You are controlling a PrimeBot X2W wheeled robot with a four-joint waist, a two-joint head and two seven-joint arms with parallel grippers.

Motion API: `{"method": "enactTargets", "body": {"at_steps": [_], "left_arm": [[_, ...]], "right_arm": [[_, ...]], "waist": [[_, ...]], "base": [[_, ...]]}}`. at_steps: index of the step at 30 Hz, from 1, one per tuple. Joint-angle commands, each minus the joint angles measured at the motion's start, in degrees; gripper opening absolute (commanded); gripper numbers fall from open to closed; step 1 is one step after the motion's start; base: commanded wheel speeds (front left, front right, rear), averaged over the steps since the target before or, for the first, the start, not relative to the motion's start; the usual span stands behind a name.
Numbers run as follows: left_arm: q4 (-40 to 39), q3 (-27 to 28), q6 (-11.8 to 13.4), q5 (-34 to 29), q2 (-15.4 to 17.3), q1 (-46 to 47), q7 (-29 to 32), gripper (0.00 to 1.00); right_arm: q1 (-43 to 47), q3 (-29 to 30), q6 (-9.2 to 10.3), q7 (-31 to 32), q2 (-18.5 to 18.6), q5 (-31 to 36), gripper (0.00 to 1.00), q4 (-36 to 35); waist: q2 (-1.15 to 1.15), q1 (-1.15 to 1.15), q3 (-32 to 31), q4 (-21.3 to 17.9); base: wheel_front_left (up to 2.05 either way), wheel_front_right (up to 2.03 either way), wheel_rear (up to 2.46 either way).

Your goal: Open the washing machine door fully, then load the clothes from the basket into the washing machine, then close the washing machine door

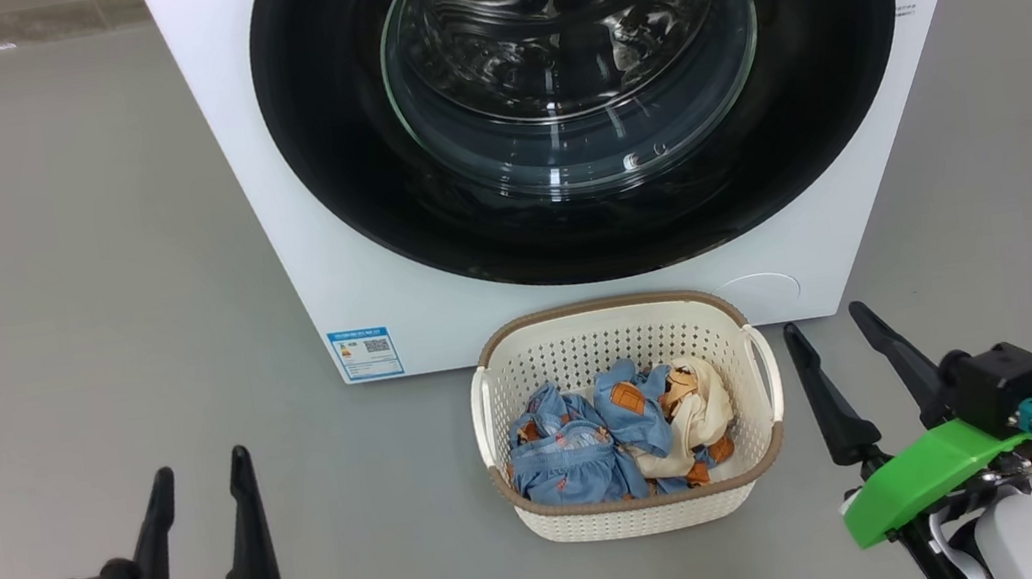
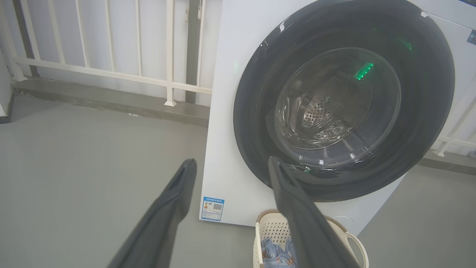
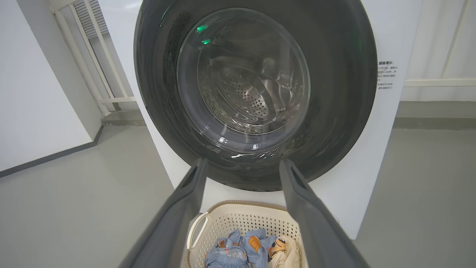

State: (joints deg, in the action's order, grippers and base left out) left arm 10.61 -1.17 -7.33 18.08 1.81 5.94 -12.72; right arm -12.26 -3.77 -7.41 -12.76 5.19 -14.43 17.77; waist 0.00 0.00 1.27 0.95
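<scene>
With the washing machine door (image 1: 335,153) shut and the basket (image 1: 614,304) of clothes (image 1: 598,440) on the floor (image 1: 72,291) just before the washing machine (image 1: 263,214), the left gripper (image 1: 201,462) and right gripper (image 1: 823,318) flank it, spread and empty; opening appears the step in hand, calling for a reach to the door's edge.

White washing machine (image 1: 353,282), glossy black door (image 1: 328,104) shut, cream basket (image 1: 629,516) before it, blue clothes (image 1: 588,441) inside

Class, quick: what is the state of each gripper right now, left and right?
Left gripper: open, holding nothing.
Right gripper: open, holding nothing.
</scene>
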Motion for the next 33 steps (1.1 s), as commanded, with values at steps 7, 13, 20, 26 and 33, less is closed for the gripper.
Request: {"method": "enactTargets", "body": {"at_steps": [7,13,20,26,33], "left_arm": [[-1.05,1.34,-0.12,-4.32,1.05,3.26,-1.84,1.0],[-0.98,1.49,-0.12,-5.39,1.08,3.4,-2.28,1.0],[-0.4,1.08,-0.13,-4.62,1.07,3.37,-2.28,1.0],[-0.28,1.12,-0.14,-4.53,1.07,3.39,-2.28,1.0],[-0.19,1.15,-0.14,-4.35,1.07,3.32,-2.28,1.0]], "right_arm": [[-3.06,-2.2,-0.08,-1.8,0.34,5.68,1.0,-1.18],[-3.26,-2.4,-0.08,-2.24,0.35,7.3,1.0,-0.99],[-3.23,-2.31,-0.08,-2.24,0.29,7.1,1.0,-0.88],[-3.24,-2.22,-0.08,-2.24,0.28,7.03,1.0,-0.88],[-3.13,-2.24,-0.08,-2.24,0.22,7.1,1.0,-1.03]], "waist": [[0.0,0.0,0.25,0.1],[0.0,0.0,0.06,0.14],[0.0,0.0,-0.01,0.15],[0.0,0.0,0.06,0.14],[0.0,0.0,0.06,0.09]], "base": [[0.0,0.0,0.0],[0.0,0.0,0.0],[0.0,0.0,0.0],[0.0,0.0,0.0],[0.0,0.0,0.0]]}}
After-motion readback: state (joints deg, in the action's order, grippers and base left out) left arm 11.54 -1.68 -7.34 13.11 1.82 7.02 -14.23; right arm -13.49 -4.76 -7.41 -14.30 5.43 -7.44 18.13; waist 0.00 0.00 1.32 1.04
